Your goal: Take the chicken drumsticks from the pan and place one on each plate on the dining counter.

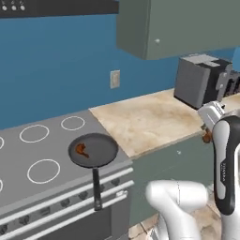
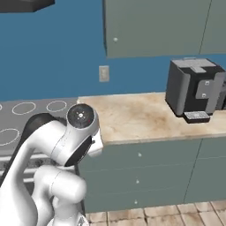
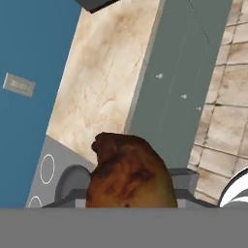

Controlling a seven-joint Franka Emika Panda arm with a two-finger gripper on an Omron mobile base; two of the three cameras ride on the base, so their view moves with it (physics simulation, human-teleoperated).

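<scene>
Your two base views look forward and down from behind the arm, left and right, sharing the beige desk (image 1: 145,119), blue wall and outlet (image 2: 103,73). Your hand view sits out in front of the desk, rolled sideways.

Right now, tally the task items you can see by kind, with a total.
Chicken drumsticks: 2 (one in the pan, one held in the gripper)
Pans: 1
Total: 3
</scene>
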